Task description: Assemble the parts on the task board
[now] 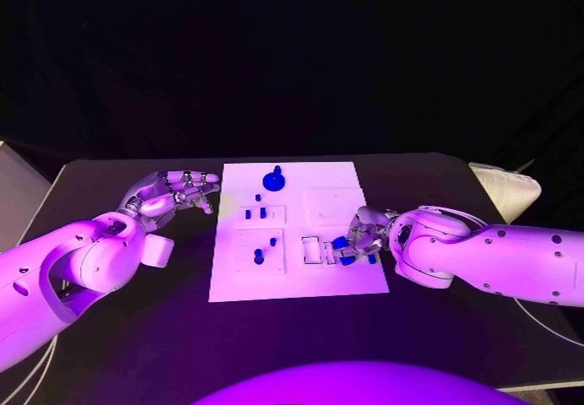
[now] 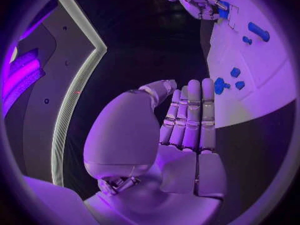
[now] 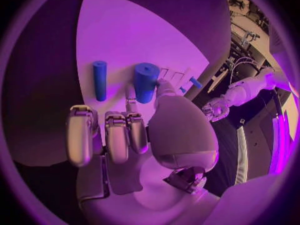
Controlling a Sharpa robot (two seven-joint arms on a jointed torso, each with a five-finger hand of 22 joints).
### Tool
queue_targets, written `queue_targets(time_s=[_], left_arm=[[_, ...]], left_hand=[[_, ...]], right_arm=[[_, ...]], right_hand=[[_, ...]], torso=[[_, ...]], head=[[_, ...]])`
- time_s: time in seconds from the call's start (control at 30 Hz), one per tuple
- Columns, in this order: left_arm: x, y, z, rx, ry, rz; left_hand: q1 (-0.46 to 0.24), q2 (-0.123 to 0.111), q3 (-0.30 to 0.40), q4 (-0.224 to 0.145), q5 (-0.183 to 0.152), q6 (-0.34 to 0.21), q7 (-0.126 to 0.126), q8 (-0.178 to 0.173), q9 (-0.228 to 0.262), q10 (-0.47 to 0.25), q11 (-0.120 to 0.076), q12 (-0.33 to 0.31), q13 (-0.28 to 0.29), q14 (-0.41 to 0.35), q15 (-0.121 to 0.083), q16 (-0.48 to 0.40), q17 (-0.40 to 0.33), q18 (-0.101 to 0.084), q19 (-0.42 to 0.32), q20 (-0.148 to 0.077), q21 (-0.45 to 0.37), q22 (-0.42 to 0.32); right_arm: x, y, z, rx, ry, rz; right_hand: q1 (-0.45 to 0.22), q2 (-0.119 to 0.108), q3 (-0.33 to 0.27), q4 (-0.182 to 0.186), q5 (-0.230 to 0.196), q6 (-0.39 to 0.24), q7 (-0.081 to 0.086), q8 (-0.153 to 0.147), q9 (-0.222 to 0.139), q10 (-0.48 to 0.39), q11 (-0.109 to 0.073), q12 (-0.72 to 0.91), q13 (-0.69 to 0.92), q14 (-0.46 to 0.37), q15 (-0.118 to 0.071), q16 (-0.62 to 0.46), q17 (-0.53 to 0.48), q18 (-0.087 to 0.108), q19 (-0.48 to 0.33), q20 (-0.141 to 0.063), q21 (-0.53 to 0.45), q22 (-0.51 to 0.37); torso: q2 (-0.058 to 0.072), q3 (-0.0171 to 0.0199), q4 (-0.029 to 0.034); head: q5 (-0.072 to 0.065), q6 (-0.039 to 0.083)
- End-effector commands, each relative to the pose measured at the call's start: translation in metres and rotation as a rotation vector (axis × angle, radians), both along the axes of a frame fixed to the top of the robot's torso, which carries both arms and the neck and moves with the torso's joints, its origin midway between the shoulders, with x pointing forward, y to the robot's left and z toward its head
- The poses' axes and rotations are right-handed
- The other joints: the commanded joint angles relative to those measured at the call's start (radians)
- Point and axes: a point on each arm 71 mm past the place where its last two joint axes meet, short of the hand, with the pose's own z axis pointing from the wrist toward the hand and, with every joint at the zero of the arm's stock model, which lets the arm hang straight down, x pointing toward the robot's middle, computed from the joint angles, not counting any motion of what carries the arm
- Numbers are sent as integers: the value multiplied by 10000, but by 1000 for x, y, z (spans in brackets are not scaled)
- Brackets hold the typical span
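Left hand raised with fingers straight and together, empty, right hand lowered with fingers curled, both arms reaching inward

my head camera looks steeply down from above at the black table, taking in the whole task board. my left wrist camera sits close behind my left hand, facing the board's left edge. my right wrist camera sits close behind my right hand, right over the board. all three share the board.
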Motion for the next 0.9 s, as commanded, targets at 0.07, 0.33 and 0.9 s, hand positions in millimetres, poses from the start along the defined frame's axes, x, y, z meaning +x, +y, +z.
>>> queue_targets(time_s=[0.07, 0.33, 0.9], left_arm=[[-1, -2, 1, -119, -12, -175], [0, -3, 0, -118, 10, -190], [-1, -5, 0, -141, 29, -276]], left_hand=[[92, 2, 27, -28, 50, -66, 35, 65, -10, -45, -27, 61, -12, -6, -7, -38, -12, 153, 23, -10, -1, 15], [112, 26, 47, -37, 54, -65, 37, 73, -12, -44, -26, 67, -16, -6, -8, -44, -16, 152, 21, -15, 16, 29], [131, 41, 65, -49, 56, -66, 38, 80, -14, -44, -26, 72, -21, -8, -9, -52, -20, 151, 16, -19, 32, 42]], right_arm=[[-3, -5, 2, 985, 293, -1043], [-1, 0, 24, 1881, 380, -1400], [5, 34, 20, 1628, 672, -274]], right_hand=[[174, 73, 90, -7, 237, 84, 6, 79, 90, 924, -80, 29, 2477, 1015, -74, 66, 2591, -168, 797, -101, 107, 2191], [168, 116, 109, 5, 291, 111, 2, 86, 91, 940, -83, 52, 2497, 1024, -77, 79, 2630, -182, 809, -103, 186, 2215], [10, 96, 34, 6, -6, 120, 10, 74, 87, 878, -75, -46, 2421, 1023, -71, 78, 2626, -174, 797, -100, 139, 2213]], torso=[[-8, 0, -10], [-4, -5, -13], [16, -7, 20]], head=[[23, 26], [15, 63], [92, 19]])
